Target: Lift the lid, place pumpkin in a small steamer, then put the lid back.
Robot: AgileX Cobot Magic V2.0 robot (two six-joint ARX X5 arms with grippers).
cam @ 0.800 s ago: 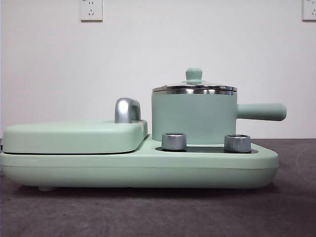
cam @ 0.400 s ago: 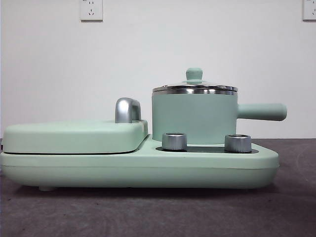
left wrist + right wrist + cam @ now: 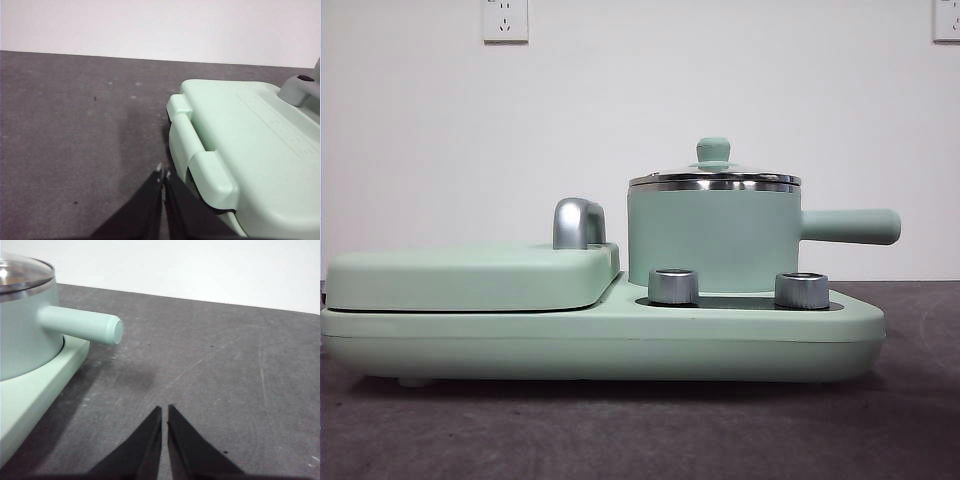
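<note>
Front view, right of centre: lid [image 3: 714,176] sits on the small steamer [image 3: 712,238], untouched. Left gripper [image 3: 163,176] and right gripper [image 3: 164,411] both pinched together, empty, waiting. Pumpkin unseen. Next: likely grasp the knob.

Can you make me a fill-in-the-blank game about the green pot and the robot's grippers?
1. The lid sits ____ the small steamer.
2. The knob on top of the lid is colored mint-____.
3. The jaws of the left gripper and the right gripper are both ____.
4. The appliance base has ____ silver knobs on its front.

Missing words: on; green; shut; two
</note>
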